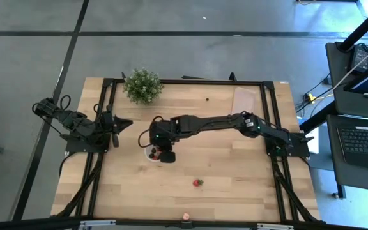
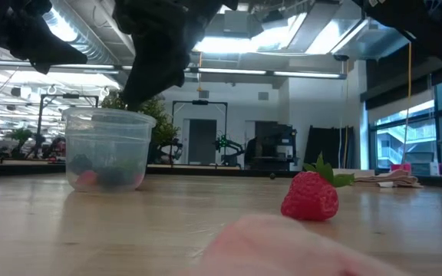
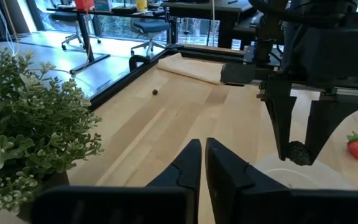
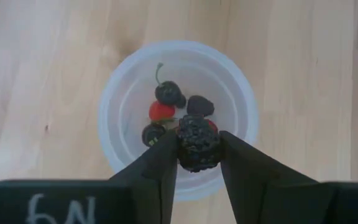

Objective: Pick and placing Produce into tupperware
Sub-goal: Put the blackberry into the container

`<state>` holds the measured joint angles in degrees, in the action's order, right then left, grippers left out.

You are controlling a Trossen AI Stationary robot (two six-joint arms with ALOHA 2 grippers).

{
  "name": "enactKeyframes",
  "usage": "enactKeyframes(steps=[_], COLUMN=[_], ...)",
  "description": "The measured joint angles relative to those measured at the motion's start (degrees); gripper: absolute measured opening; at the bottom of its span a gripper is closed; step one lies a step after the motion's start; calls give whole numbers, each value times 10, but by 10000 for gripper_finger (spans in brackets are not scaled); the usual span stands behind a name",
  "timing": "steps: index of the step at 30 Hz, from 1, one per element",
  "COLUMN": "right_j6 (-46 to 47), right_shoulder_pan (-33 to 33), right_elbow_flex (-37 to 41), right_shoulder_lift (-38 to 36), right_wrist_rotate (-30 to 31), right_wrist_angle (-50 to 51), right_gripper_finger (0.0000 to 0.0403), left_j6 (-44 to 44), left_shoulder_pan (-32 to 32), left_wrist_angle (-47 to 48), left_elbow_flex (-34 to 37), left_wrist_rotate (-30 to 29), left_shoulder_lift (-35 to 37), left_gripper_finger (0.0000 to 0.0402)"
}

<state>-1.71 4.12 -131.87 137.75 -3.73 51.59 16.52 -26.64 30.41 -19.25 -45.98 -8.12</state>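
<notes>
The translucent white cup (image 4: 178,112) stands on the wooden table left of centre; it also shows in the high view (image 1: 153,153) and the low view (image 2: 107,148). It holds several dark berries and red fruits (image 4: 161,111). My right gripper (image 4: 197,155) hangs just above the cup, shut on a dark bumpy berry (image 4: 197,144), which also shows in the left wrist view (image 3: 299,152). My left gripper (image 3: 202,163) is shut and empty at the table's left, near the potted plant (image 1: 142,85). A strawberry (image 1: 198,183) lies on the table nearer the front, also in the low view (image 2: 311,195). My right gripper pinches the dark berry by its two opposite sides (image 4: 183,148) between its two fingertips. The fingers (image 3: 283,127) point down at a tilt from above. The berry is lifted clear, over the cup's opening, just above the rim.
A flat beige sheet (image 1: 244,98) lies at the far right. A tiny dark berry (image 1: 207,99) lies near the far edge. A pinkish fruit (image 1: 186,216) sits at the front edge. Black frame rails (image 1: 105,115) run along the table's sides.
</notes>
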Motion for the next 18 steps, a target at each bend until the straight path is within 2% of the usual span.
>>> enactKeyframes(steps=[11, 18], right_j6=[-2, -2], right_shoulder_pan=[0, 0], right_elbow_flex=[0, 0], right_shoulder_lift=[0, 0], right_wrist_rotate=[0, 0], right_wrist_angle=[-8, -8], right_gripper_finger=[119, 119], left_j6=[0, 0], left_shoulder_pan=[0, 0], left_wrist_angle=[0, 0], left_elbow_flex=[0, 0], left_wrist_rotate=[0, 0], left_shoulder_lift=[0, 0], left_gripper_finger=[1, 16])
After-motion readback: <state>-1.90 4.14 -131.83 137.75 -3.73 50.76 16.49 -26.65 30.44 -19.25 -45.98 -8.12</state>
